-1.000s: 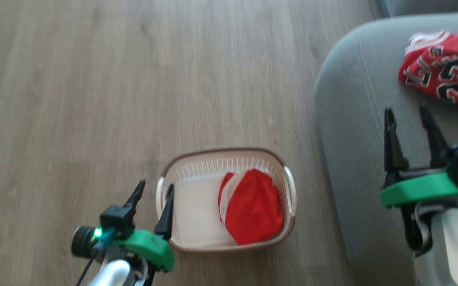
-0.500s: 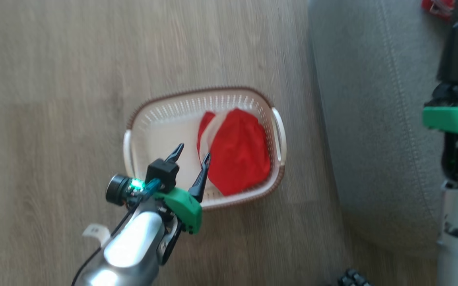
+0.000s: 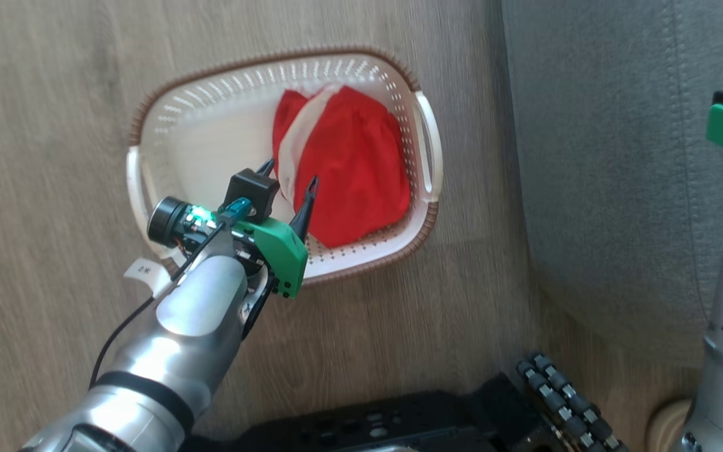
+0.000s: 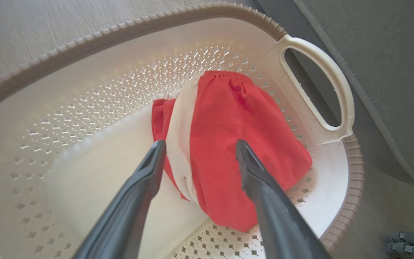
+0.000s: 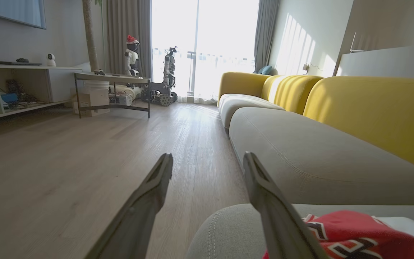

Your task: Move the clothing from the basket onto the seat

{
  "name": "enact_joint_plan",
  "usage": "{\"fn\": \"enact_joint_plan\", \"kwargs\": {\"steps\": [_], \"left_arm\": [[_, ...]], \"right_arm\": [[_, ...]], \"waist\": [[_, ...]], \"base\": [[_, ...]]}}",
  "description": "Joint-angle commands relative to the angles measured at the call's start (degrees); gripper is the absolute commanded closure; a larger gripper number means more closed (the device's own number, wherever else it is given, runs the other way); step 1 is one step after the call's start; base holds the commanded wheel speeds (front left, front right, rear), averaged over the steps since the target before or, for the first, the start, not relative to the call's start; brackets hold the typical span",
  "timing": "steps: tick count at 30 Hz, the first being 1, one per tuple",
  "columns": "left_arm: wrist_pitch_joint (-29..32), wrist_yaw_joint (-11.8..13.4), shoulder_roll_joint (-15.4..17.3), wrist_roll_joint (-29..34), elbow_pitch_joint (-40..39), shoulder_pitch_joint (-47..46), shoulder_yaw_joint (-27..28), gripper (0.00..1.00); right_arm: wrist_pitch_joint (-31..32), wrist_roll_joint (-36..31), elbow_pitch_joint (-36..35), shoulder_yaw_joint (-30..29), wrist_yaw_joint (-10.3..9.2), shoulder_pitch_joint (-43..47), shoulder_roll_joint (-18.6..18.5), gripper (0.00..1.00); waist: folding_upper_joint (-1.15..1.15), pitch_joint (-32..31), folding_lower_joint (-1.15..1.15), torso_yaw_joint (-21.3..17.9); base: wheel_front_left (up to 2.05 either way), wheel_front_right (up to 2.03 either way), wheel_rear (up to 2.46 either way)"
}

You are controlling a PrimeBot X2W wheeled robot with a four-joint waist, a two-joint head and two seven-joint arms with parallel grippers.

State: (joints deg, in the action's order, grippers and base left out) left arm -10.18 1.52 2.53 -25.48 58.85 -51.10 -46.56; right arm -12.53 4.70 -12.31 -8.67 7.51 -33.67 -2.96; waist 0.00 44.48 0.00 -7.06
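Here the left gripper (image 4: 199, 144), fingers apart and empty, hangs over the basket (image 4: 120, 30) with the red shorts (image 4: 228, 126) just ahead of its tips, so closing too early may pinch only a thin fold, which can slip out during the lift.

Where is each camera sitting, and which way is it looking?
Head view: on the robot's head, looking down at the basket and the seat beside it; left arm and open left claw show.
Left wrist view: on the left wrist, looking into the basket at the red shorts; its two fingers show.
Right wrist view: on the right wrist, looking along the room over the seat; open right claw shows, by the jersey.
Head and left wrist views share the basket and shorts.
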Motion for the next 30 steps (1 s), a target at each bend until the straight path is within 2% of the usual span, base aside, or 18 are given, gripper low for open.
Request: {"fn": "enact_joint_plan", "kwargs": {"steps": [1, 11, 26, 27, 28, 29, 30], "left_arm": [[0.15, 0.09, 0.37, -0.76, -0.19, 0.60, -0.12, 0.00], [3.06, 0.38, 0.35, -3.85, 2.92, -2.76, -5.65, 0.00], [5.25, 2.23, 0.35, -7.43, 8.70, -7.22, -9.02, 0.00], [5.31, 2.26, 0.35, -7.60, 8.94, -7.39, -9.21, 0.06], [5.35, 2.28, 0.35, -7.78, 9.08, -7.54, -9.41, 0.50], [5.19, 2.20, 0.35, -8.06, 8.97, -7.64, -9.54, 0.85], [4.92, 2.10, 0.35, -8.40, 8.74, -7.68, -9.64, 1.00]], "right_arm": [[0.25, 0.54, -3.05, 1.32, -0.02, -0.10, 0.08, 0.00], [-0.05, 1.97, -5.82, 2.95, -0.02, -2.00, 0.08, 0.00], [-0.46, 2.64, -7.70, 4.84, -0.02, -2.51, 0.08, 0.00], [-0.48, 2.64, -7.77, 4.91, -0.02, -2.56, 0.08, 0.00], [-0.50, 2.65, -7.85, 4.98, -0.02, -2.58, 0.08, 0.00], [-0.55, 2.63, -7.87, 5.02, -0.02, -2.57, 0.08, 0.00], [-0.62, 2.57, -7.82, 4.99, -0.02, -2.56, 0.08, 0.00]], "waist": [[0.00, 2.97, 0.00, -1.21], [0.00, 8.09, 0.00, -2.94], [0.00, 11.96, 0.00, -5.70], [0.00, 12.07, 0.00, -5.76], [0.00, 12.16, 0.00, -5.83], [0.00, 12.20, 0.00, -5.88], [0.00, 12.15, 0.00, -5.85]], "base": [[0.00, 0.00, 0.00], [0.00, 0.00, 0.00], [0.00, 0.00, 0.00], [0.00, 0.00, 0.00], [0.00, 0.00, 0.00], [0.00, 0.00, 0.00], [0.00, 0.00, 0.00]]}}
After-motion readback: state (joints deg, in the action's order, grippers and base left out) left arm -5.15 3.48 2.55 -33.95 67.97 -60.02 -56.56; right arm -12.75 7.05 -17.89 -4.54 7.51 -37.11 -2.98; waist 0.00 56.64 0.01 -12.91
